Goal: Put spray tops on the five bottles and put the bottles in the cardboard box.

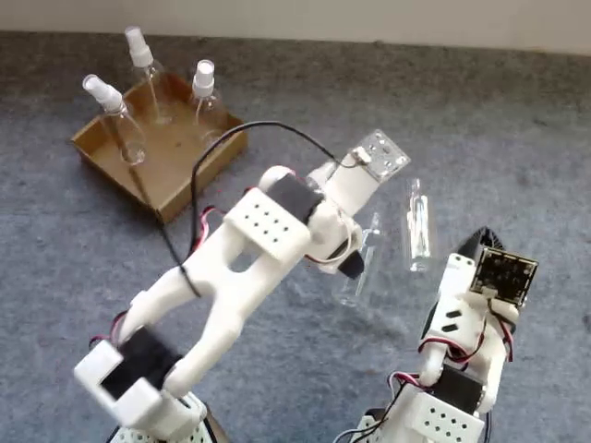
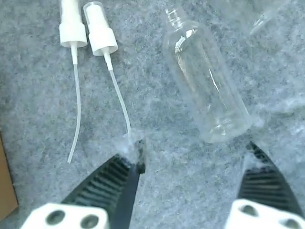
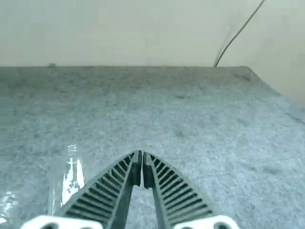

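Note:
A clear uncapped bottle (image 2: 206, 86) lies on the grey carpet, its base just ahead of my left gripper (image 2: 190, 167), which hangs open over it with one finger on each side. In the high view this bottle (image 1: 358, 277) is partly under that gripper (image 1: 358, 263). Two loose spray tops (image 2: 72, 33) (image 2: 101, 40) with long tubes lie beside it. A second uncapped bottle (image 1: 418, 226) lies farther right. The cardboard box (image 1: 185, 180) at the back left holds three capped bottles (image 1: 120, 125). My right gripper (image 3: 142, 164) is shut and empty, held above the carpet near the second bottle (image 3: 71, 179).
The left arm's white body (image 1: 240, 277) stretches diagonally across the middle of the table, with a black cable (image 1: 199, 175) running over the box corner. Open grey carpet lies to the right and at the back. A corner of the cardboard box (image 2: 5, 191) shows beside the left gripper.

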